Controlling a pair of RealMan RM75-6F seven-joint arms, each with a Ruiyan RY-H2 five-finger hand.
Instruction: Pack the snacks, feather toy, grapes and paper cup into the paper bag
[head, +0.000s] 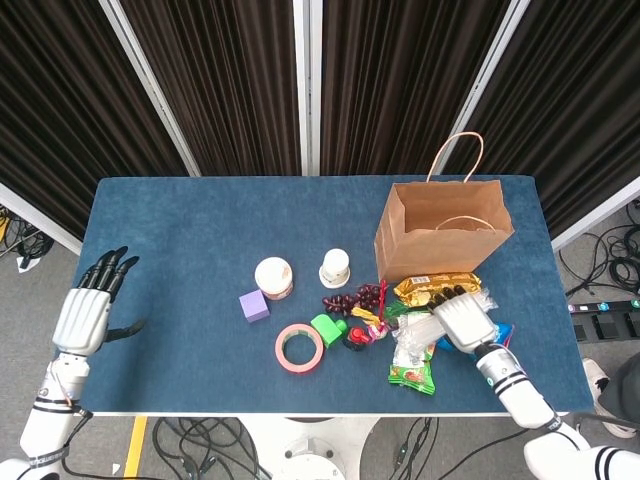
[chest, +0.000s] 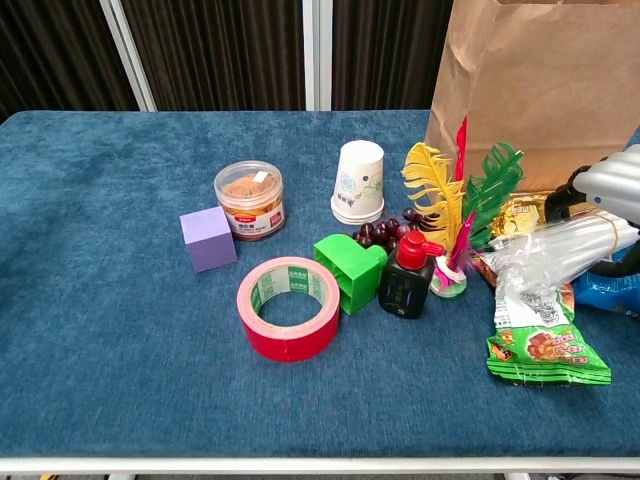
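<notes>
The right hand (head: 465, 320) lies over the pile of snacks at the right end of the table (head: 190, 260), its fingers curled down onto the clear packet (chest: 560, 250). It touches that packet, but whether the fingers have closed on it cannot be told from either view. In the chest view only the edge of this hand shows at the right border.

The gold snack bag (head: 432, 287) lies at about 11 o'clock from the hand, just beside it and against the foot of the paper bag (head: 445, 232). The green snack bag (chest: 545, 355) lies flat at about 7 o'clock from the hand, partly under the clear packet. A blue packet (chest: 612, 292) shows at the hand's 4 o'clock, partly hidden by it.

The paper bag stands upright with its mouth open at 12 o'clock from the hand. The feather toy (chest: 450, 215) stands upright at 9 o'clock, near the snacks. The grapes (head: 352, 299) lie beyond it, and the paper cup (chest: 358, 182) sits upside down further off at about 10 o'clock.

The left hand (head: 88, 310) hovers above the table's left end, fingers spread and holding nothing, well apart from all the items.
</notes>
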